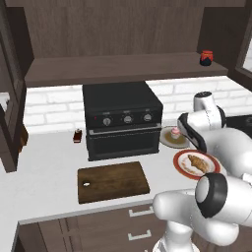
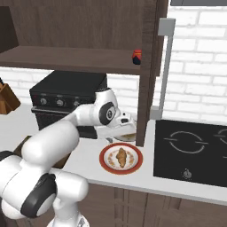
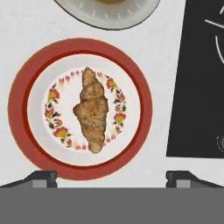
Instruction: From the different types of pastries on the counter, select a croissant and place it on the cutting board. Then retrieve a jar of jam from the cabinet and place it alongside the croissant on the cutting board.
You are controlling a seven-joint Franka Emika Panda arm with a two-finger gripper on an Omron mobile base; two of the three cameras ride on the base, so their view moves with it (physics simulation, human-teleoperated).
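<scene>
Two plates: both sit right of the black toaster oven [image 1: 123, 119], so the clear counter [image 1: 44, 172] is mostly on the left.
Cutting board [image 1: 112, 181]: dark wood, rounded corners, small hole, lying flat near the front edge with nothing on it.
Croissant [image 3: 91, 109]: ridged, golden-brown, dead centre on a red-rimmed floral plate [image 3: 17, 105].
Cupcake [image 1: 174, 132]: pink frosting, on the pale plate just behind.
Jam jar [image 1: 206, 57]: dark, red lid, on the cabinet [image 1: 123, 69] shelf's right end.
Cooktop [image 2: 193, 148]: black glass, close to the right.
Gripper [image 3: 111, 178]: hovering over the croissant, tips spread wide, not touching.
</scene>
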